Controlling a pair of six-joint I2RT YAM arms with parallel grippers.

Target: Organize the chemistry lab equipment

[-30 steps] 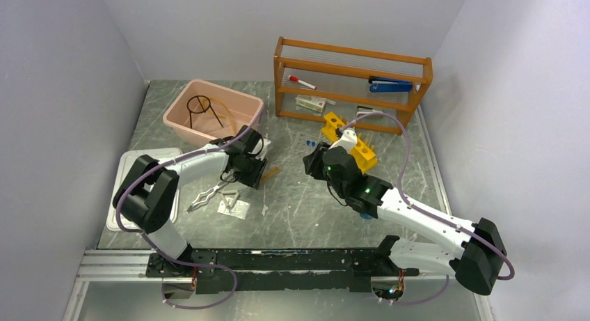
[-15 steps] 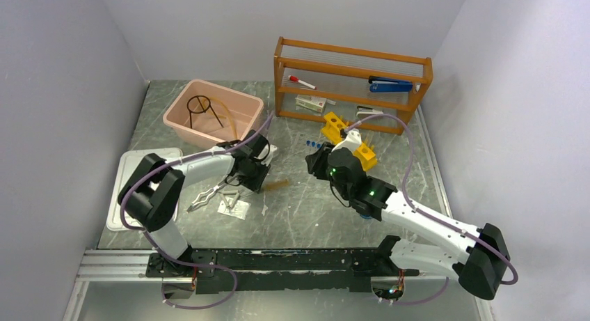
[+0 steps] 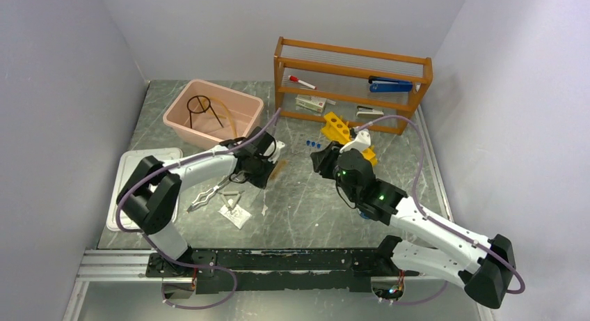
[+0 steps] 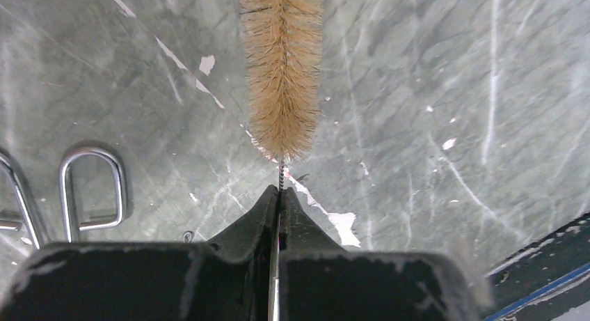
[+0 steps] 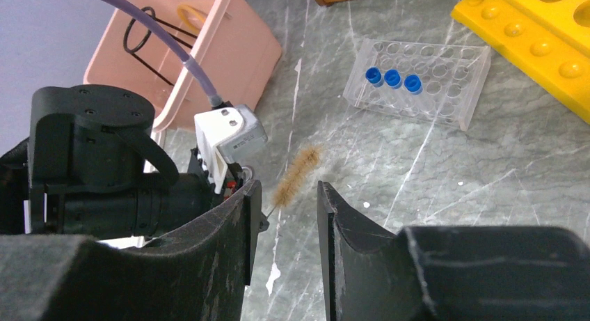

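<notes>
Brush (image 3: 280, 169), tan bristles on a wire stem. Top view: it sat low over the table (image 3: 306, 216) just off the pink bin's (image 3: 177, 102) near-right corner, bristle end pointing away from the bin. Couldn't tell whether it was lifted or resting. The left gripper (image 3: 268, 169) was at the stem end, between brush and bin. The right gripper (image 3: 324, 157) hovered further right of the bin, past the bristles. The ring stand (image 3: 202, 105) stood inside the bin, and the tongs (image 3: 209, 193) lay on the bin's near side.

Left wrist: the left gripper (image 4: 280, 196) had its jaws pinched fully together on the bare wire, right at the tips. The brush (image 4: 282, 63) stuck straight out ahead. The tongs' handle loop (image 4: 90, 189) was off to the left.

Right wrist: the right gripper (image 5: 286, 196) had its jaws roughly half apart and empty. The brush (image 5: 298, 175) showed through the gap, apart from both fingers. The bin (image 5: 229, 42) was behind the left arm. The blue-capped tubes (image 5: 392, 78) sat in a clear rack (image 5: 445, 105) right of the bin.

Risks, as I judged them:
- A tip pinch on thin wire could let the brush swivel or slip during a lift.
- The bristles could snag the bin rim or the ring stand on the way in.
- The two grippers were close, so a careless swing could make them clash.
</notes>
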